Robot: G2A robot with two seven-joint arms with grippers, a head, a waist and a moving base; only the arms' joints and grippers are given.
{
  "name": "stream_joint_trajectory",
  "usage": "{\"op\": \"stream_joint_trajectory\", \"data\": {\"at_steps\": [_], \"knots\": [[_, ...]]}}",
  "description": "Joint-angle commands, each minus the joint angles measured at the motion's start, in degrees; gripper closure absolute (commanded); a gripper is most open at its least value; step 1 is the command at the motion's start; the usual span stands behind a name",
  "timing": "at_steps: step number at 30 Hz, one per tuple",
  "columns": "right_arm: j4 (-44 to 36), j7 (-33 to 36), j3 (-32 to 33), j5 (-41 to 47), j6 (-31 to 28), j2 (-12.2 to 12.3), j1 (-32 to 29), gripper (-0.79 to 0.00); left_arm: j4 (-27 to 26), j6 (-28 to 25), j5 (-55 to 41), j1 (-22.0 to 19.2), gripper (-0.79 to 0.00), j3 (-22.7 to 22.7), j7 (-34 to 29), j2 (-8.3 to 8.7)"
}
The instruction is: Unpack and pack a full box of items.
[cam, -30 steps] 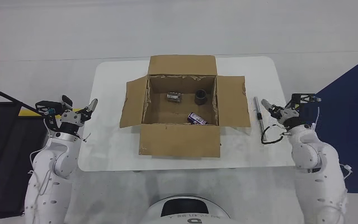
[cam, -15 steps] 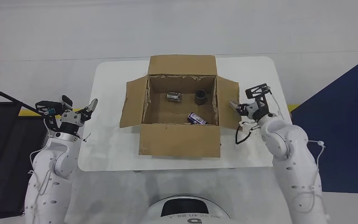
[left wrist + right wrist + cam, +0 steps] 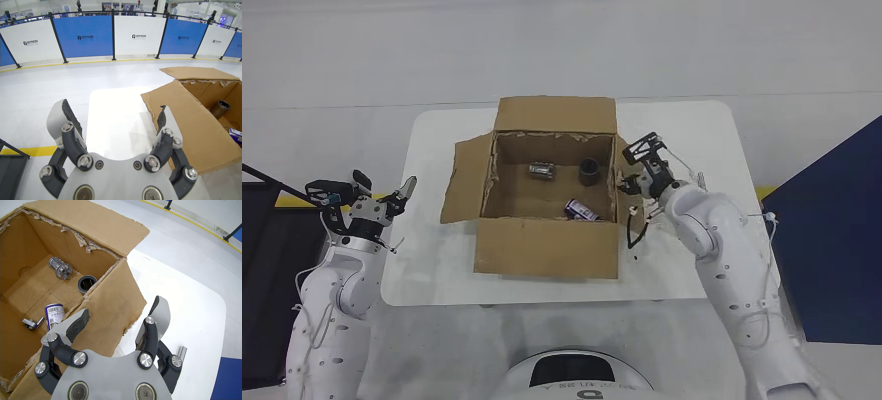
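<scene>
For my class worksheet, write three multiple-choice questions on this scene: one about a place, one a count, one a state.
1. Where is the right claw? A at the box's right flap; B behind the box; C on the box floor.
2. How many things lie in the box? A two; B four; C seven.
3. The left claw is: A open, empty; B shut on a cloth; C shut on a cup.
Key: 1A, flap between its jaws; 2B, flanged part, black sleeve, can, bracket; 3A, jaws apart, nothing held.
</scene>
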Motion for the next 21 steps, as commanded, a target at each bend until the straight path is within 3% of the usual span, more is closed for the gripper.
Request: {"op": "stream_joint_trajectory", "data": {"at_steps": [1,9,11,21], "knots": [[0.61,0.39,-1.36,-0.01,0.1,-0.2,1.21,-0.714,0.0,0.0,0.0,0.0,-0.785,0.0,0.0,0.0],[1.72,0.86,-6.5,-0.58,1.3,-1.09,5.17,-0.742,0.0,0.0,0.0,0.0,-0.785,0.0,0.0,0.0],[1.23,0.18,-6.41,-0.84,2.11,-1.1,4.98,-0.782,0.0,0.0,0.0,0.0,-0.785,0.0,0.0,0.0],[-2.7,-3.53,-3.57,-0.26,5.34,-0.79,1.44,-0.785,0.0,0.0,0.0,0.0,-0.785,0.0,0.0,0.0]]}}
